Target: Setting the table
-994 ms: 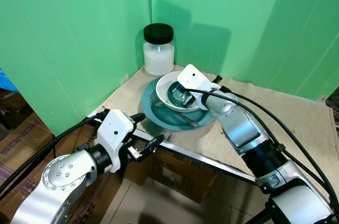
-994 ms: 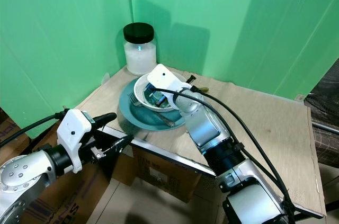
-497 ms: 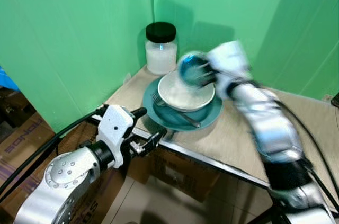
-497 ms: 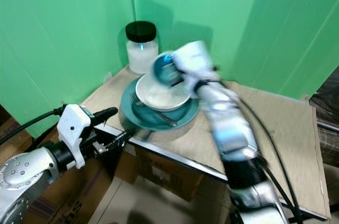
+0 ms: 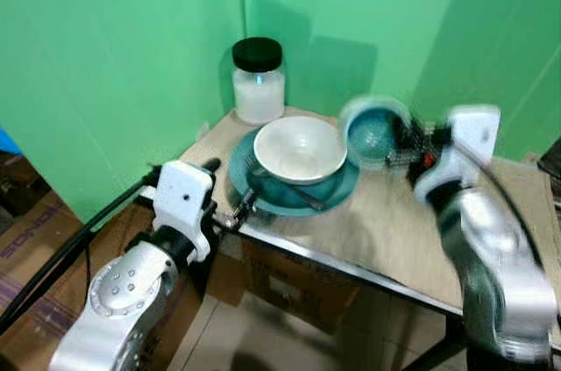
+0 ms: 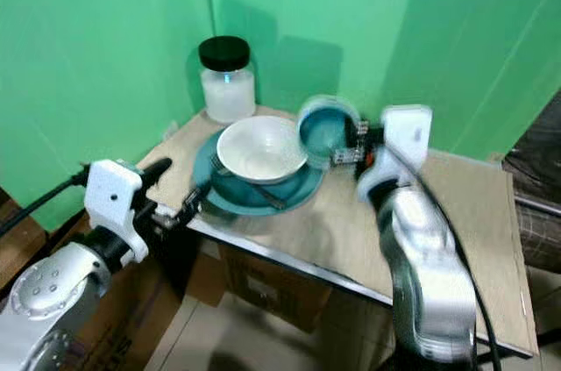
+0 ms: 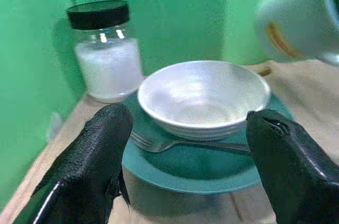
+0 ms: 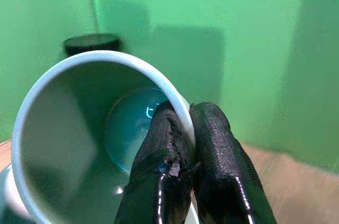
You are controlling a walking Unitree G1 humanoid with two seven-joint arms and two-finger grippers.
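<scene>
Clearly glazed, stiff and breakable, the cup (image 5: 375, 131) hangs tilted over the tabletop (image 5: 386, 222) right of the bowl (image 5: 300, 148), the right gripper (image 8: 186, 140) pinching its rim, while the left gripper (image 7: 185, 144) idles with fingers apart.

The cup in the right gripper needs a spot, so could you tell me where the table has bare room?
Bare tabletop runs from the plate across to the far right edge, beneath the cup held by the right gripper. The back-left corner is crowded: jar, plate, bowl and fork, with the left gripper at that front edge.
</scene>
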